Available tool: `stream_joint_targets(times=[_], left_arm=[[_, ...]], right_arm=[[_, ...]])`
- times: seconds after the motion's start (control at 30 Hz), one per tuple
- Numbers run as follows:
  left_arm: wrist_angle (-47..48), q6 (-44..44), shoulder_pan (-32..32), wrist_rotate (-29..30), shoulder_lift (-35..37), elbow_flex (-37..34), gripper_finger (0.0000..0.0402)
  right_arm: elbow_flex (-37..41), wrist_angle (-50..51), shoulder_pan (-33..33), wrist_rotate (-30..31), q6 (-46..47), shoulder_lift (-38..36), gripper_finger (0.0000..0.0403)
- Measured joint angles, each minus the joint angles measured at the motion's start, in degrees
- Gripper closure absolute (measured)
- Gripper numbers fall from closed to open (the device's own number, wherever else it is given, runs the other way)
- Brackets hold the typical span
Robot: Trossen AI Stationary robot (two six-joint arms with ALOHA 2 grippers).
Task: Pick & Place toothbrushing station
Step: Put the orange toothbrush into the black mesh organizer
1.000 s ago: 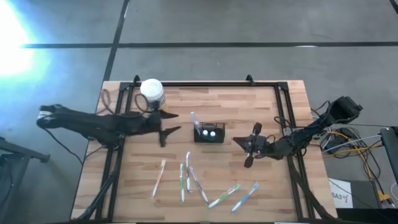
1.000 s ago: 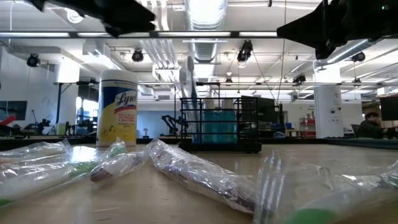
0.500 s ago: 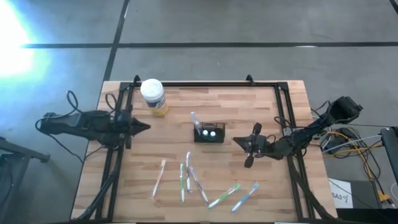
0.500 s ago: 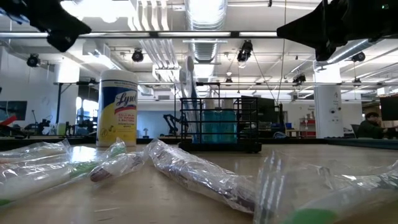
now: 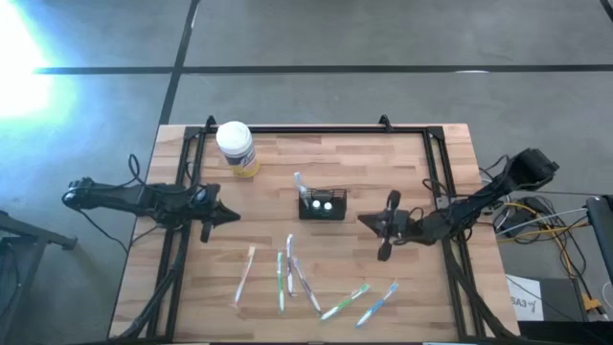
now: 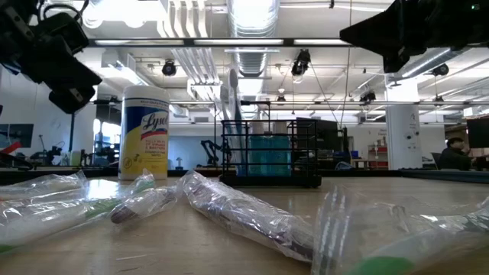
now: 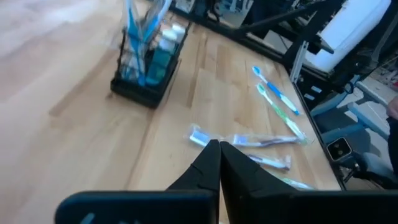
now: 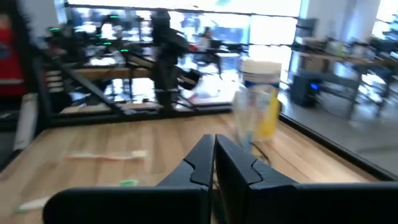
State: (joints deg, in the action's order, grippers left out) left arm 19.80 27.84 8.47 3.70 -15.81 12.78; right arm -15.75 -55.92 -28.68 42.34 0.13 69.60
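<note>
Two claws closed, empty | left claw (image 5: 228,217) | right claw (image 5: 369,219) | jar (image 6: 145,131) label "Lyso…"

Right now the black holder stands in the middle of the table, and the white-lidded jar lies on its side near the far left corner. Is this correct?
Not quite. The jar stands upright, lid up, as the low view shows. The rest holds: the black holder is mid-table, and the jar is near the far left corner.

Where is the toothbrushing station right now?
High view: the toothbrushing station stands mid-table, between the wipes jar and the right tool, above the scattered toothbrushes.
</note>
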Motion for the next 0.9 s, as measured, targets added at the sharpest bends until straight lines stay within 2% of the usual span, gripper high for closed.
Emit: stream_joint_targets(times=[0.13,0.3,0.4,0.5,0.7,0.9], left_arm=[[0.17,0.97,0.00,-3.56,-0.07,0.04,0.0388],[0.56,4.80,0.42,-5.60,-0.75,0.67,0.0398],[0.32,6.42,1.09,-5.15,-2.22,1.28,0.0398],[0.29,7.73,2.83,-3.33,-4.46,1.55,0.0399],[0.60,14.73,10.60,4.18,-12.83,3.02,0.0400],[2.47,27.13,22.60,12.25,-26.17,9.43,0.0400]], right_arm=[[0.15,-0.11,1.56,-7.48,-3.49,-4.95,0.0390],[1.68,0.18,6.76,-32.70,-4.02,-14.20,0.0390],[1.94,6.55,11.25,-39.03,-1.66,-20.70,0.0390],[2.56,15.22,15.41,-40.89,1.53,-26.39,0.0390],[8.83,13.19,19.52,-40.60,4.42,-29.60,0.0390],[13.49,12.84,19.58,-31.63,7.97,-27.71,0.0390]])
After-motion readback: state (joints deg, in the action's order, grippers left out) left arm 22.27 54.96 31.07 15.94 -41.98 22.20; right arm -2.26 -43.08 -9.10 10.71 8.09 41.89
